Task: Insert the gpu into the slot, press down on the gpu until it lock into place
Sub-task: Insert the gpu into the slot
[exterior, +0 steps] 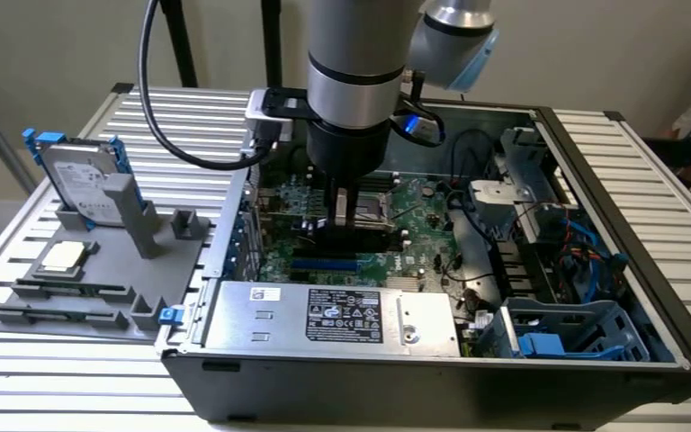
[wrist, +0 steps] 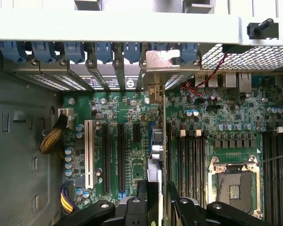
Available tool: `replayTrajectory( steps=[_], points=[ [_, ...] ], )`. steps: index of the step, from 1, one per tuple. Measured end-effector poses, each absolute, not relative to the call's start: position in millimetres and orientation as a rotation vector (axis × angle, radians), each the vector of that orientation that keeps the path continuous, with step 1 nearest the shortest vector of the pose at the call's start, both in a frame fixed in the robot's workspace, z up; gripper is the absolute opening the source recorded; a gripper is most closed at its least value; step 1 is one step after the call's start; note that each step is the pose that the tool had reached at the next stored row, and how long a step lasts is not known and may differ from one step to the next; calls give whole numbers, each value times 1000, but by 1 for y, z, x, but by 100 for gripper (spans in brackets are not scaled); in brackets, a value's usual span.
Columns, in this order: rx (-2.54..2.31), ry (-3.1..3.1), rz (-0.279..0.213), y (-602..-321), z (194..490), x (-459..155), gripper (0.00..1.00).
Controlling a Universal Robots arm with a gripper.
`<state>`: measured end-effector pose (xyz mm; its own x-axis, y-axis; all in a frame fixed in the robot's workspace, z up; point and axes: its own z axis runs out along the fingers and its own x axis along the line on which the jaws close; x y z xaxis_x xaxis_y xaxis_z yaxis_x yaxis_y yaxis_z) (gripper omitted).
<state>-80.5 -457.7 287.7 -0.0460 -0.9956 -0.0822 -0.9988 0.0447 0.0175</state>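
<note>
- Insertion is in hand, we judge: at the exterior view's centre, the gripper (exterior: 352, 214) reaches into the computer case (exterior: 586, 378), jaws nearly closed, clamping the gpu (exterior: 352, 238).
- The gpu stands on edge over the motherboard (exterior: 424, 202), its bracket (wrist: 156, 63) at the rear wall.
- Locking calls for a straight downward press; we cannot tell whether it is seated.

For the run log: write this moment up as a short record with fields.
gripper: shut on the gpu, down inside the open case
gpu: on edge over the motherboard
locked in slot: cannot tell
outside the case: hard drive on the grey fixture, at the exterior view's left
</note>
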Motion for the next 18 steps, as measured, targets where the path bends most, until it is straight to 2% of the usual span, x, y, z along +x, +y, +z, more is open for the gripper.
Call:
replayTrajectory(
  steps=[18],
  points=[
    [-2124, 2247, 107, -458, 283, -83, 27]
  ],
)
